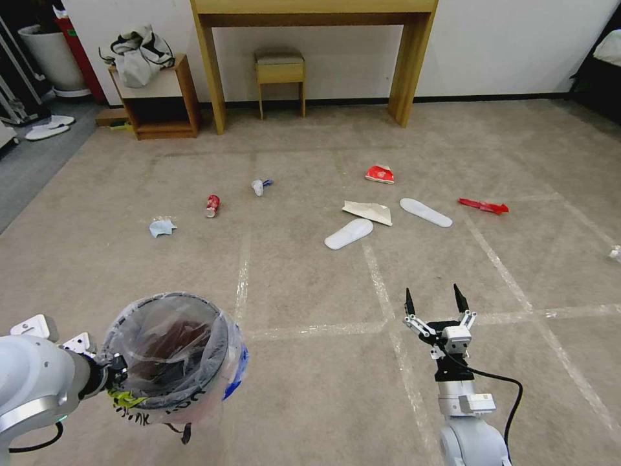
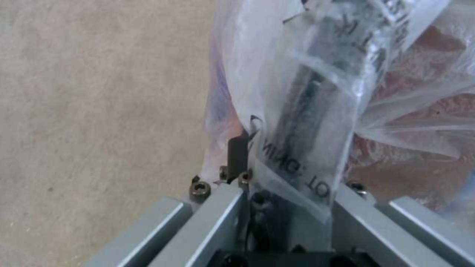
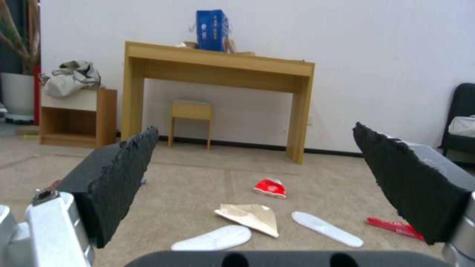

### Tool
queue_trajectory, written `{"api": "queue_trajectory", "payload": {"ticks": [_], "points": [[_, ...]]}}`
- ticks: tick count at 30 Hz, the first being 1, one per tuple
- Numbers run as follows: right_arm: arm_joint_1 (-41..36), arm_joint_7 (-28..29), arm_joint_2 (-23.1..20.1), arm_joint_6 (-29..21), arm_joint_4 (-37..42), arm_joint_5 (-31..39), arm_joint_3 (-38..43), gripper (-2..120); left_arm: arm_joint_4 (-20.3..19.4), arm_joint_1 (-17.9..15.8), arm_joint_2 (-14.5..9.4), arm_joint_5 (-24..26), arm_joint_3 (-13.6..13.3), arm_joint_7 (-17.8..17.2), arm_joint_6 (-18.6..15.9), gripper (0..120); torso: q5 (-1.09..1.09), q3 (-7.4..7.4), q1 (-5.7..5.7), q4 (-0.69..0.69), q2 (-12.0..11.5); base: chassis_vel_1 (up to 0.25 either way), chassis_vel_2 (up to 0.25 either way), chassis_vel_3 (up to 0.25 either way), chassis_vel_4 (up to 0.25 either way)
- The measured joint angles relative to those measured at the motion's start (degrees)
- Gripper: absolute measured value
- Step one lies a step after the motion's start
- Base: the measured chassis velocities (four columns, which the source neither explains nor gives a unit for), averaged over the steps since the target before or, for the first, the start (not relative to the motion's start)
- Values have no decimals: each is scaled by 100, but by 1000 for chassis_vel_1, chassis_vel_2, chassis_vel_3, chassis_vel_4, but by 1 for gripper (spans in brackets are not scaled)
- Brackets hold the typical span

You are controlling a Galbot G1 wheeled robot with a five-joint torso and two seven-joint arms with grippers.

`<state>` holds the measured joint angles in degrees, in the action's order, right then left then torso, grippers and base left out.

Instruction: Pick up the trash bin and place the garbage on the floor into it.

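Head view has the left gripper [image 1: 115, 370] at the near left, clamped on the rim of the trash bin [image 1: 173, 355] and holding it above the floor [image 1: 310, 362]; the left wrist view shows the black rim and its crinkled clear liner pinched between the fingers [image 2: 237, 157]. At the near right the right gripper [image 1: 433, 299] hangs over the carpet with its jaws spread wide and nothing between them — its black pads [image 3: 116, 178] frame the litter farther off. That garbage lies scattered across the middle of the floor: two white slipper soles [image 1: 348, 233] and [image 1: 425, 212], crumpled beige paper [image 1: 368, 211] touching the left sole, a squashed red carton [image 1: 380, 173] just beyond, a red wrapper [image 1: 483, 206] to the right. Farther left are a red can [image 1: 212, 206], a white cup [image 1: 259, 186] and a blue mask [image 1: 162, 227]. Against the far wall stand a wooden desk [image 1: 310, 19] and a small stool [image 1: 279, 71].
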<state>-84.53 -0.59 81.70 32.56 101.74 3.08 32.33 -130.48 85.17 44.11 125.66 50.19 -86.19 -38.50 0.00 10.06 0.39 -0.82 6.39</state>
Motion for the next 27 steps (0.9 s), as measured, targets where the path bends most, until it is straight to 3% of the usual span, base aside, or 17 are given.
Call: {"api": "queue_trajectory", "payload": {"ticks": [27], "points": [[35,-27,81,25,-87,-10,15,100,173,-137,106,-361,-281,193,-144,0,0,1,1,0,-1,-186,190,188,-187]]}}
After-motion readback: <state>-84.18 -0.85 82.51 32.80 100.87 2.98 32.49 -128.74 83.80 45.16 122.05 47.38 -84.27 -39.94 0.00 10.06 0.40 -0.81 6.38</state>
